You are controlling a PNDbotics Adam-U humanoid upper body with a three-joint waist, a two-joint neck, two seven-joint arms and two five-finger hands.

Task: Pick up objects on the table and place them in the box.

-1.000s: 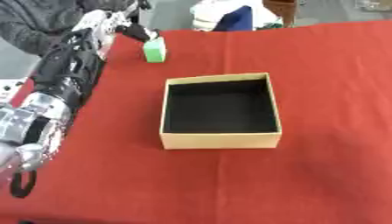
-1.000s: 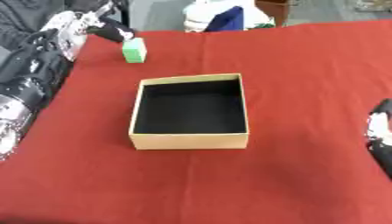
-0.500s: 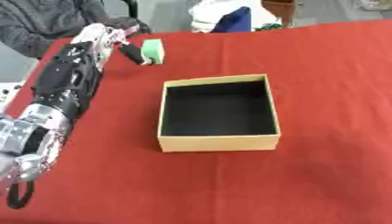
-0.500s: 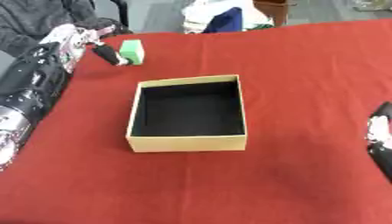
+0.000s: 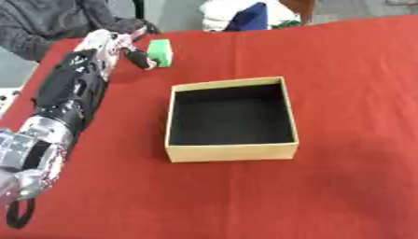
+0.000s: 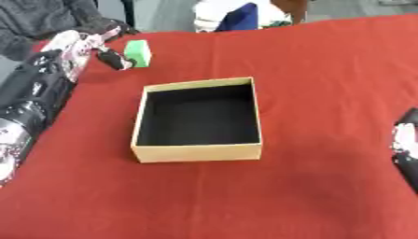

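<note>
Table: my work surface is covered with a red cloth point(image 6: 310, 70).
Box: open tan box point(image 6: 198, 152) with a black interior, standing mid-table.
Green block: a small green block point(image 6: 137, 52) stands upright near the far left corner, well apart from the box.
Left hand: my left hand point(image 6: 86, 44) is just beside the block; a dark finger point(image 6: 114, 59) reaches its near left side.
Right hand: only part of my right hand point(image 6: 406, 144) shows at the right edge.

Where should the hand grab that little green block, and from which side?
Probably across the two broad faces of the green block, coming from its left, where the left hand already is with a dark finger at it. The block stands upright on the red cloth, its upper part free; the box lies well clear.
</note>
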